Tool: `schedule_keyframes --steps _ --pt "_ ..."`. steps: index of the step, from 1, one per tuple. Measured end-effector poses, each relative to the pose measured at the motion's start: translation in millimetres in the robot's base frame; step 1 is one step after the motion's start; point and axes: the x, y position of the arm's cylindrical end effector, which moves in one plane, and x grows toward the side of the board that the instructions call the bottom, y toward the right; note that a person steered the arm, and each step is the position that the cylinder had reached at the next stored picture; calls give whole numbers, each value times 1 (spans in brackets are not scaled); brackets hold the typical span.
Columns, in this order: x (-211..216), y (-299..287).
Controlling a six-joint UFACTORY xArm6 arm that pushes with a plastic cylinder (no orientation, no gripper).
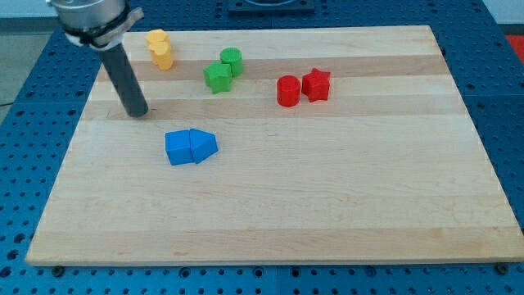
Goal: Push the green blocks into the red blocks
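Observation:
A green star block and a green cylinder sit touching at the board's upper middle. A red cylinder and a red star block sit touching to their right, a short gap away. My tip rests on the board at the upper left, well to the left of the green blocks and slightly lower in the view. It touches no block.
Two yellow blocks sit together near the board's top edge, above and right of my tip. A blue cube and a blue triangle block touch each other below the green blocks. The wooden board lies on a blue perforated table.

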Motion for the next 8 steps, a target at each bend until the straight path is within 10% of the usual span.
schedule_keyframes --steps 5,8 --pt "-51 134" --pt "-133 110"
